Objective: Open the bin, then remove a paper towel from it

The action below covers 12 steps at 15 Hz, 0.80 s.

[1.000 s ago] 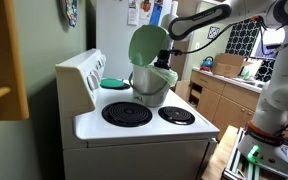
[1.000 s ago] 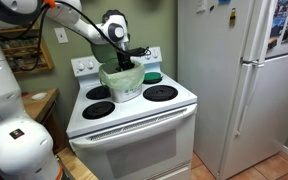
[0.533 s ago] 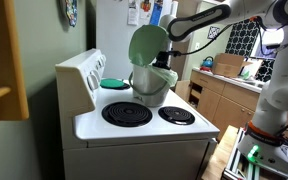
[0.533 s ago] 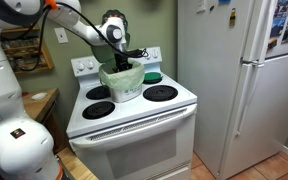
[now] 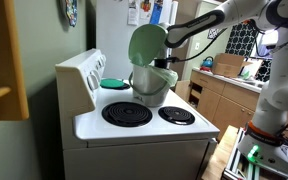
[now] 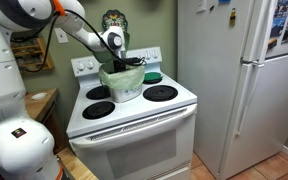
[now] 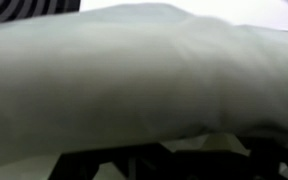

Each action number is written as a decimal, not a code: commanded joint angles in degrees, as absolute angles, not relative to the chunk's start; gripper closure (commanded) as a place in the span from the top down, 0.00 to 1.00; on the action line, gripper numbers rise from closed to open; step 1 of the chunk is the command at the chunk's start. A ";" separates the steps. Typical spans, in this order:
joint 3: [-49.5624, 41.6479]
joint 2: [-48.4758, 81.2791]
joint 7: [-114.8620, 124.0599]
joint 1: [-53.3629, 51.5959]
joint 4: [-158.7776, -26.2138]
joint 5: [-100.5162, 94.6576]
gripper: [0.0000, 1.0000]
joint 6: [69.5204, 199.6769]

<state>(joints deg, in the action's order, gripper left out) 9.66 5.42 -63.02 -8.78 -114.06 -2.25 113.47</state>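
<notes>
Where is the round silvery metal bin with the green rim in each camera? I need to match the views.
In an exterior view: the round silvery-grey metal bin is near the centre, on the white stove.
In an exterior view: it is left of centre, on the stove top.
Wrist view: a blurred pale surface fills it, and the bin cannot be made out.
Shared landmark: the flat teal disc beside the bin.

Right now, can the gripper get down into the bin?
Yes. The lid stands raised, so the bin has its mouth uncovered, and the gripper is already down inside it. What lies inside cannot be made out.
</notes>
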 commanded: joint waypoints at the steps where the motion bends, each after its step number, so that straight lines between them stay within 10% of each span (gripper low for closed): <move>1: 10.05 6.92 -61.06 -8.81 -113.77 -1.40 1.00 112.58; 12: 10.38 6.52 -60.65 -8.67 -113.56 -2.01 0.18 111.41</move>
<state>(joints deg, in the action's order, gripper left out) 10.02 7.65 -60.96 -8.78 -113.90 -2.04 112.91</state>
